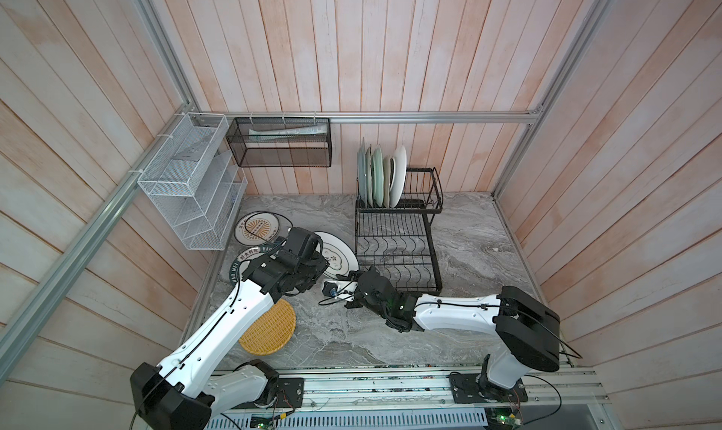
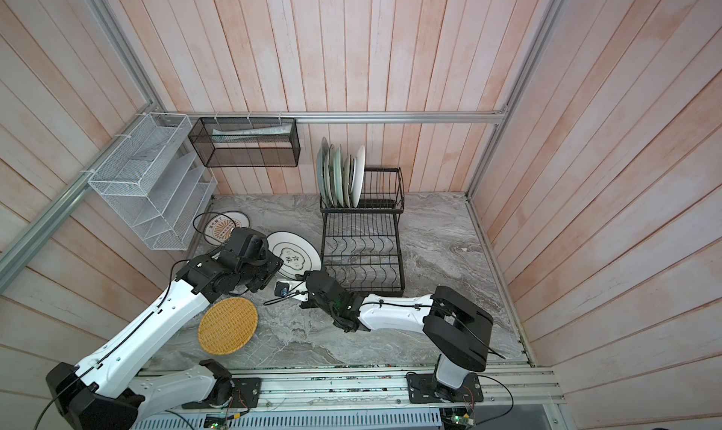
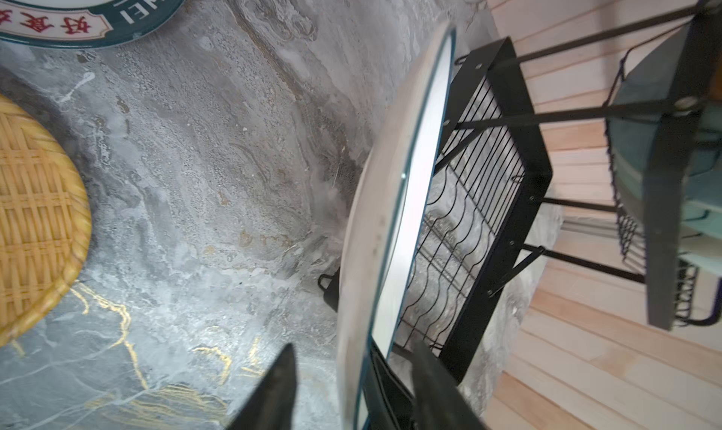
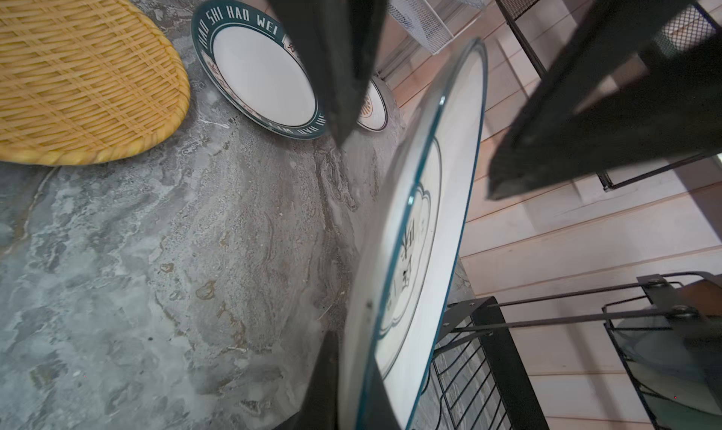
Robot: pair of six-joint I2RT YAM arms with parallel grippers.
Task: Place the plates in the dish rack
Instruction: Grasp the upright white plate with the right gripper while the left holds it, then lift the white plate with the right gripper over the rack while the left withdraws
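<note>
Jaws of your right gripper [image 4: 351,397] are pinched tight on the rim of the lettered plate [image 4: 426,221], white with a thin teal edge line, and hold it tilted steeply off the table [image 4: 156,272]. Your left gripper [image 3: 353,354] stands open, one finger on each side of that plate's rim, with a clear gap showing and nothing gripped. In both top views the plate sits just at 9 o'clock of the dish rack [image 1: 394,254] [image 2: 363,252], beside its bare lower tier. Your right gripper is at the plate's 5 o'clock edge and your left at its 9 o'clock edge. On the rack's upper tier, at 12 o'clock of the lower one, the racked plates [image 1: 381,174] stand on edge, bunched at its 9 o'clock end. Flat on the table you have the green-rimmed plate [image 4: 261,68] partly under your left arm, the sunburst plate [image 1: 256,229] at its 12 o'clock, and the yellow woven plate [image 1: 269,328] at 7 o'clock of the held one.
</note>
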